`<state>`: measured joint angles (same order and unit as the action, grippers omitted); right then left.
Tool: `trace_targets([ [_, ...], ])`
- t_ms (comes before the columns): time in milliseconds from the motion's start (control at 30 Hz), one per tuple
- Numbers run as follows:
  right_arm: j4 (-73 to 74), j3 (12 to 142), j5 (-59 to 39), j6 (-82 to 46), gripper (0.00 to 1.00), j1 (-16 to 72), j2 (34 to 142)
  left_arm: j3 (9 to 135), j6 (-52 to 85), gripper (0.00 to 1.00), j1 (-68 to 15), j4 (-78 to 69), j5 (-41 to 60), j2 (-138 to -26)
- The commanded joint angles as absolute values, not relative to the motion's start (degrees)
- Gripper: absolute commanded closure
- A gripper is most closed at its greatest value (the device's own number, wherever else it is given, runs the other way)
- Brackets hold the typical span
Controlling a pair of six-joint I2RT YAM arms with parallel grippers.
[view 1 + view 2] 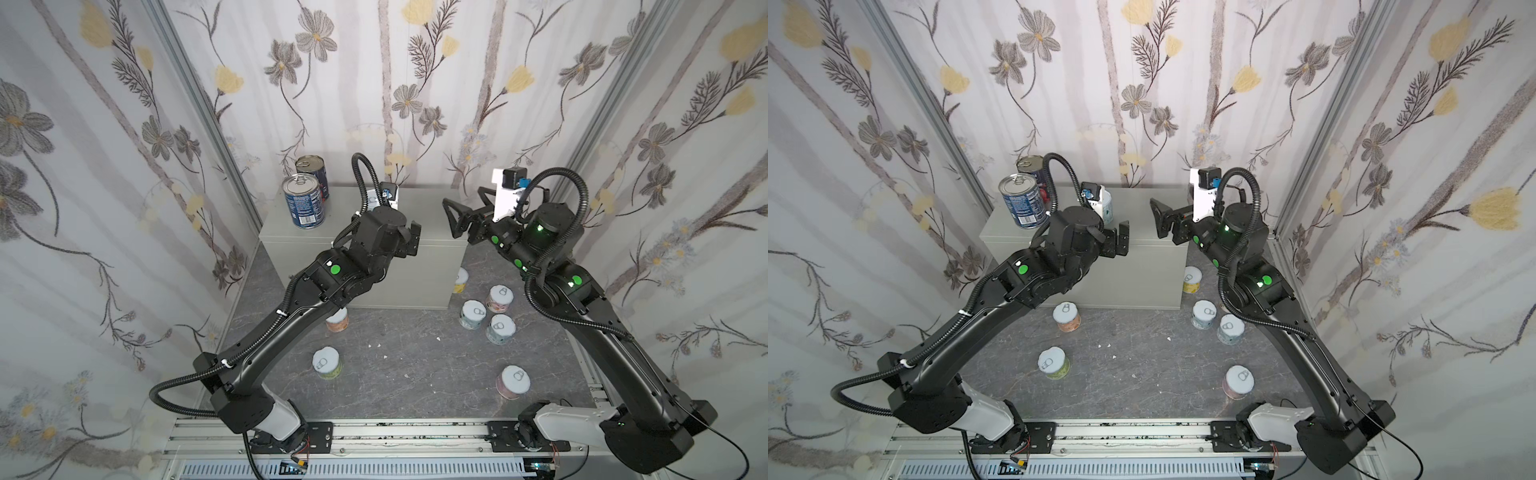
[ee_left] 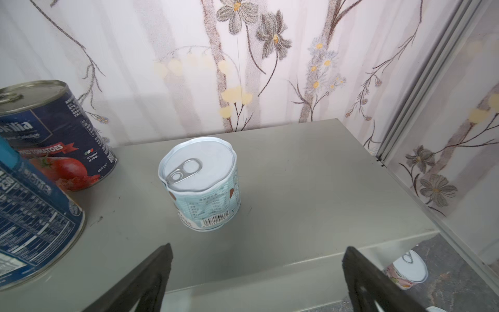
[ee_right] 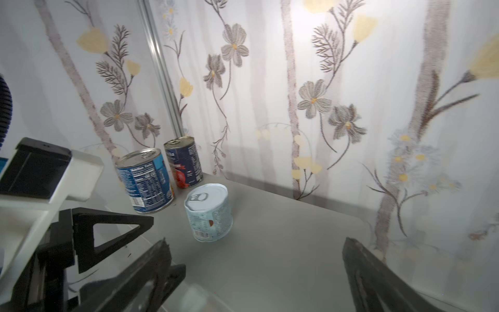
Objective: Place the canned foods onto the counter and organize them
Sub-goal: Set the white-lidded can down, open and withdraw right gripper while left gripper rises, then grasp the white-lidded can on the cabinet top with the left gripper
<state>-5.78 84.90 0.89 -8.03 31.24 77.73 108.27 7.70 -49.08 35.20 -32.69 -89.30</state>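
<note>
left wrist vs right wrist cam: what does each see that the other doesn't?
Left wrist only: a short pink-labelled can on the dark floor beside the counter, past the open left gripper. Right wrist only: that gripper from outside, one triangular finger, plus the white camera bracket, to the left of the open right gripper. Both: the counter top holding the pale blue can, the tomato can and the second tall blue can.

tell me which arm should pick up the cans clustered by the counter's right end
Right. The cluster lies close beside that arm, and the right gripper hangs open and empty over the counter; the left gripper would have to reach across.
</note>
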Motion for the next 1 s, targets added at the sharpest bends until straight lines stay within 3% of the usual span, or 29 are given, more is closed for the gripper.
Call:
trace_targets([
  [0,-1.8,79.1,5.7,-11.3,0.00,28.9,72.8,113.0,7.7,0.00,-47.3,38.9,-35.4,-92.4],
  [500,-1.3,60.2,5.0,-15.9,0.00,19.8,55.4,124.9,8.7,0.00,-41.0,42.3,-30.3,-102.6],
  [967,-0.9,56.6,3.7,-15.5,0.00,19.4,55.4,132.5,7.5,0.00,-37.5,41.9,-31.1,-111.5],
])
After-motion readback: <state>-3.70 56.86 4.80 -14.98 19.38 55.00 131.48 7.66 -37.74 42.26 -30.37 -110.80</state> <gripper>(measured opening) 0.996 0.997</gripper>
